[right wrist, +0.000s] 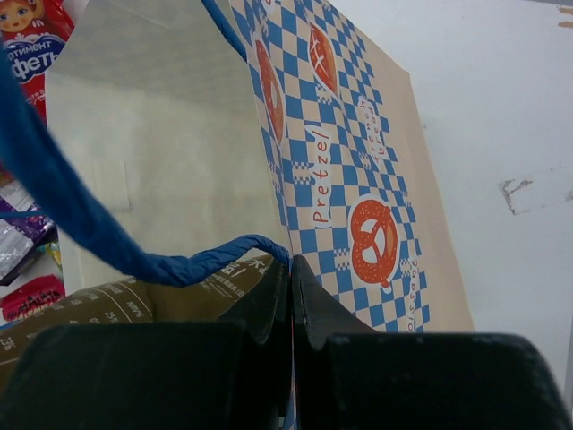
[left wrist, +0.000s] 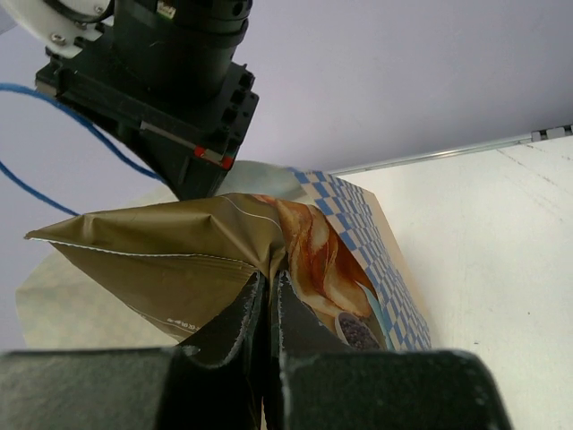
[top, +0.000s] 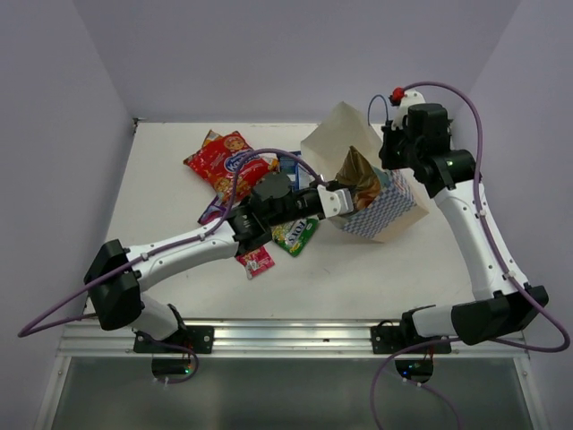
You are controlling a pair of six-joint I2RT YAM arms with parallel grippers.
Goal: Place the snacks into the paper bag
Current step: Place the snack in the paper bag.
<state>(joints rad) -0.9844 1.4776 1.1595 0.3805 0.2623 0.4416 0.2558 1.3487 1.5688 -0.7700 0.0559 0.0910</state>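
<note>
Writing first: the tan kraft paper bag with blue-and-white checked sides (right wrist: 430,179) says "Pretzel" in red up its side, with orange pretzel drawings. The big red crinkly foil packet (right wrist: 22,36) has Cyrillic lettering; I can only read bits like "ФЕТЬ". The olive-brown foil chip bag (left wrist: 179,260) has small print on its back, too tiny to read.

Counts: one paper bag and one chip bag up in the air. On the white table (top: 403,269) I can make out five packets in a loose pile: the red one, a dark blue one (top: 288,166), a purple one (top: 210,213), a yellow-green one (top: 295,235) and a tiny pink-red one (top: 257,262). The left arm covers part of the pile, so there could be more.

Fingers: the left gripper (left wrist: 269,296) is pinched nearly shut on a lower fold of the chip bag, which sits partway into the paper bag's mouth. The right gripper (right wrist: 291,278) is clamped fully shut on the bag's rim, right where a thin blue cord handle (right wrist: 54,197) comes in. The bag is held tipped in the air over the right side of the table, with its mouth toward the pile.
</note>
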